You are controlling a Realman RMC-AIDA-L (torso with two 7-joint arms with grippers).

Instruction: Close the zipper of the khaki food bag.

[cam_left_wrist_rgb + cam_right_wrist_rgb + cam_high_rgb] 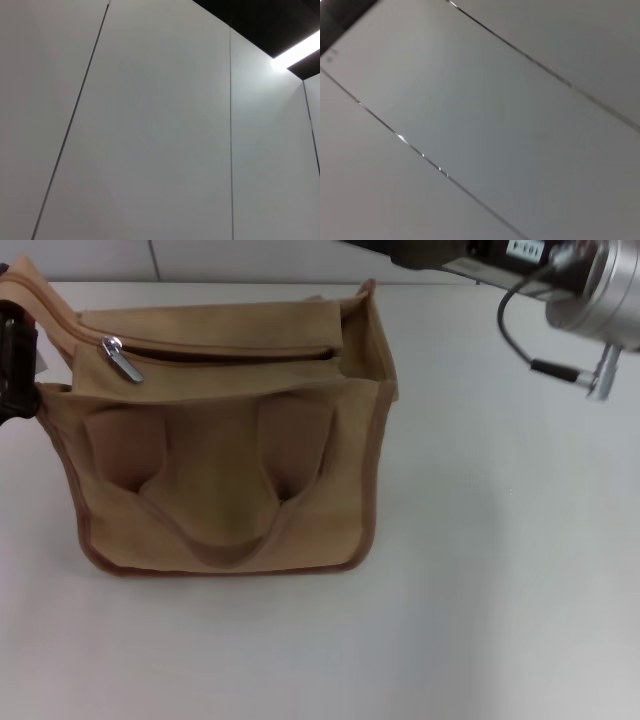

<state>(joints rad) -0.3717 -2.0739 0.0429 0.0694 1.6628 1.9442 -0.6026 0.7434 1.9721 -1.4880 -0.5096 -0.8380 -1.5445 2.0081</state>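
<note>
The khaki food bag (225,490) lies on the white table in the head view, with one looped handle flat on its front. The zipper (240,350) runs along the top panel and shows a dark open gap over most of its length. Its silver slider (112,346) sits near the bag's left end, with the pull tab (128,367) hanging down. My left gripper (14,360) is a black shape at the frame's left edge, against the bag's left end. My right arm's silver wrist (590,285) and part of its black gripper show, raised at the top right, close to the bag's right end.
The white table (500,570) stretches to the right of and in front of the bag. A black cable (520,340) loops below the right wrist. Both wrist views show mostly pale wall or ceiling panels with seams (70,125) (420,152).
</note>
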